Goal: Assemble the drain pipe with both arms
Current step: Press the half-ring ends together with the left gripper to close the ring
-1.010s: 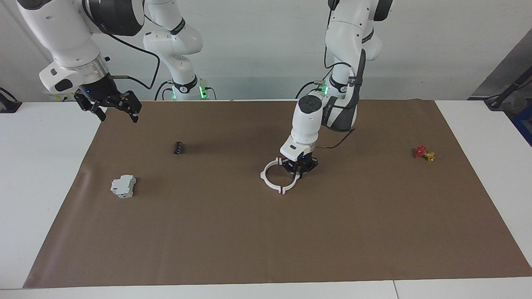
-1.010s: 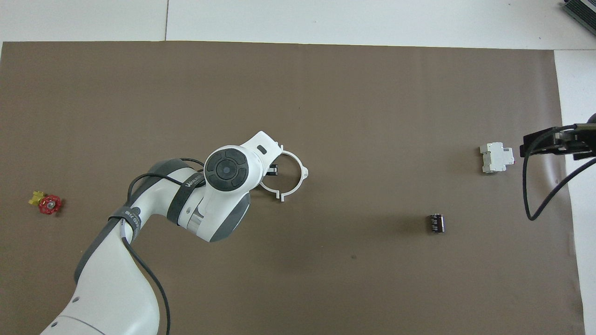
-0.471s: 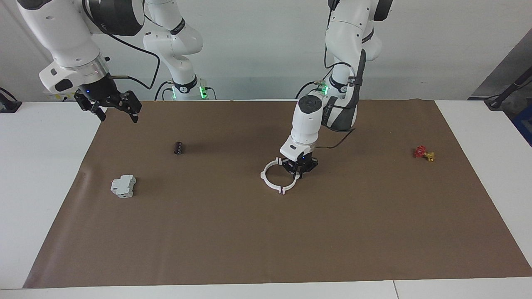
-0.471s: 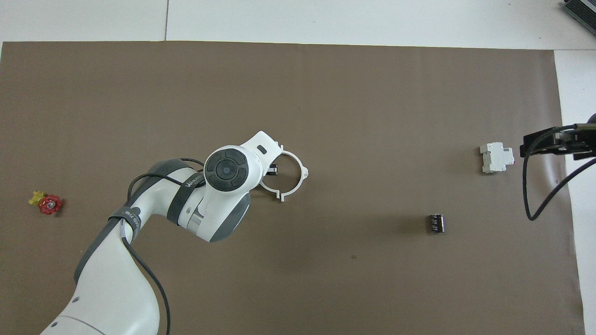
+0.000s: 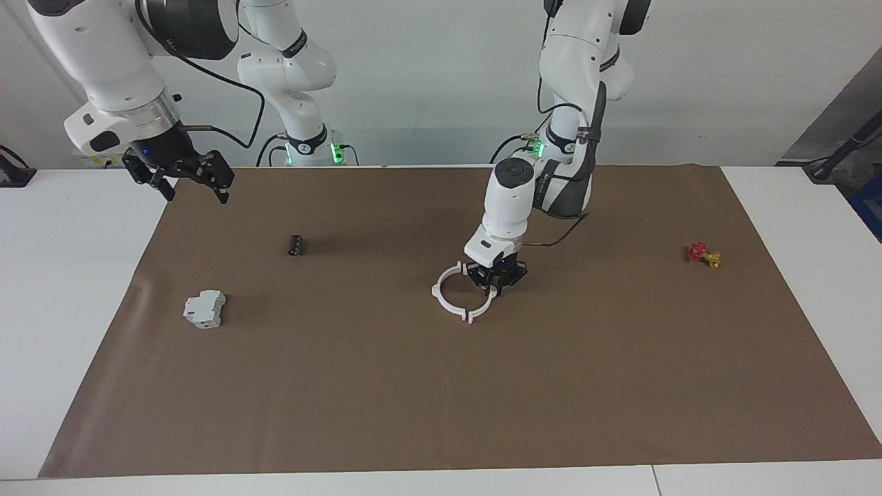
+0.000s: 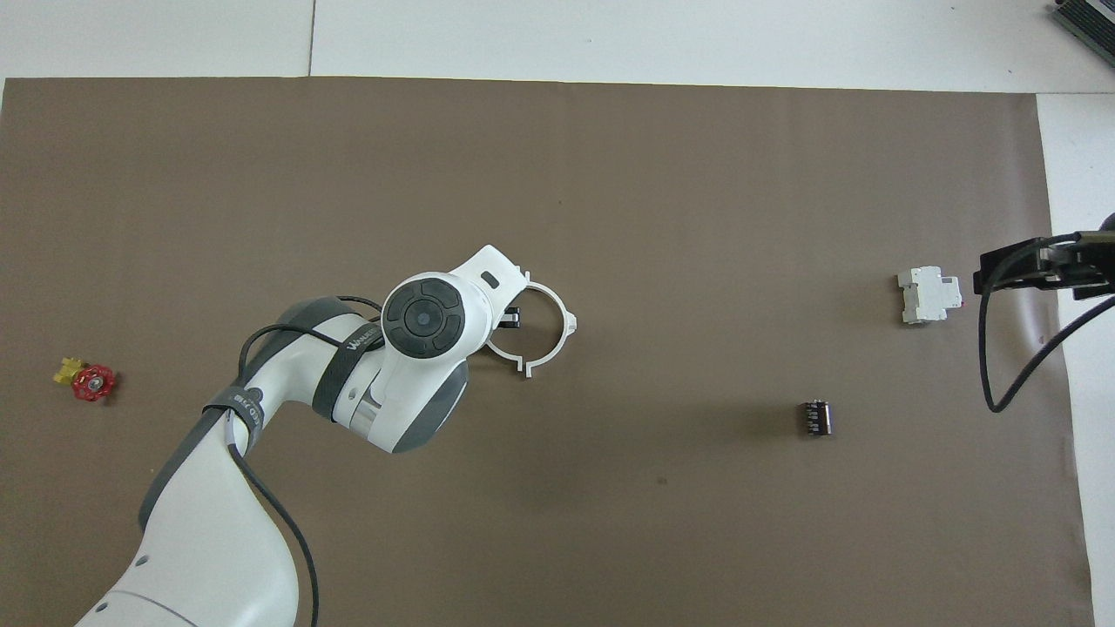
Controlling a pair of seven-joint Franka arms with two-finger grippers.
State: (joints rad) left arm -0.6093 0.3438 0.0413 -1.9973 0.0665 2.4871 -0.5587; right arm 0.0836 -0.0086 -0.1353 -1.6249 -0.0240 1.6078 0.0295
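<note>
The drain pipe (image 5: 436,291) lies on the brown mat near the table's middle, its two white half-rings set together as one ring with small tabs where they meet. My left gripper (image 5: 495,284) is down at the ring's rim, on the part toward the left arm's end. In the overhead view the left arm's wrist covers that part of the drain pipe (image 6: 556,348). My right gripper (image 5: 182,178) hangs open and holds nothing, raised over the mat's edge at the right arm's end; the overhead view shows the right gripper (image 6: 1028,266) beside the boxy block.
A grey-white boxy block (image 5: 204,308) and a small black cylinder (image 5: 295,244) lie toward the right arm's end. A small red and yellow part (image 5: 703,255) lies toward the left arm's end. The brown mat (image 5: 441,413) covers most of the white table.
</note>
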